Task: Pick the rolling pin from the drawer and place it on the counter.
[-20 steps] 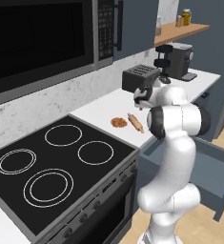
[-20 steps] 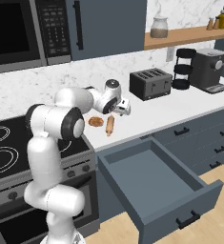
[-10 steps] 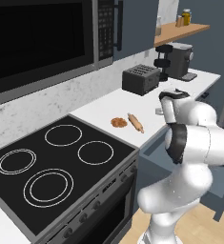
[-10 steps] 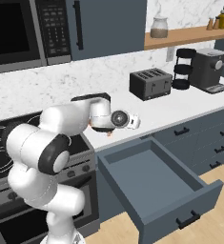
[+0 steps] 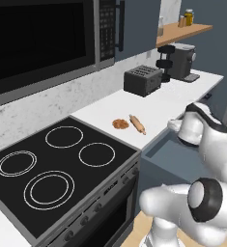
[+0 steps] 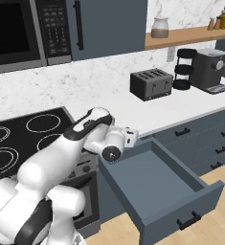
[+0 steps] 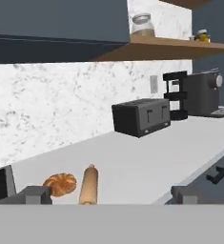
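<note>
No readable text, labels, brands, numbers or signs. The button panel of the black microwave, up and left of the fingers in the right base view, shows small pale marks, too blurred to read. The dark four-slot toaster and the dark grey coffee machine, both beyond the fingers in the hand view, carry plain faces. The jars on the wooden shelf show no legible label.
</note>
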